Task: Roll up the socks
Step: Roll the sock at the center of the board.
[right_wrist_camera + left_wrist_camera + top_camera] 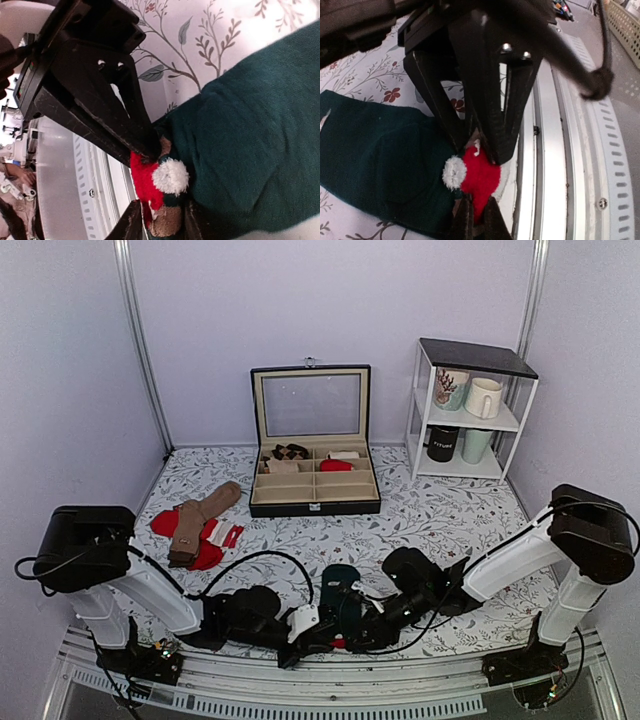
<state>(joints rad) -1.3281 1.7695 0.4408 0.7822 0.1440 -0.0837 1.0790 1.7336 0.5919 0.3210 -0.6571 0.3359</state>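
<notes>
The dark teal-green socks (342,585) lie flat near the table's front edge, between the two arms. Their near end bears a red, white and brown plush patch (480,177), which also shows in the right wrist view (150,182). My left gripper (328,637) reaches in from the left and is shut on the red part of that end (476,215). My right gripper (358,632) comes from the right and is open around the same end, with red and brown fabric between its jaws (162,220). The teal fabric (250,140) spreads away behind.
A tan-brown sock pair (200,515) lies on red socks (208,555) at the left. An open black compartment box (315,480) stands at the back. A white shelf (470,410) with mugs is at the back right. A metal rail (560,165) runs just beside the grippers.
</notes>
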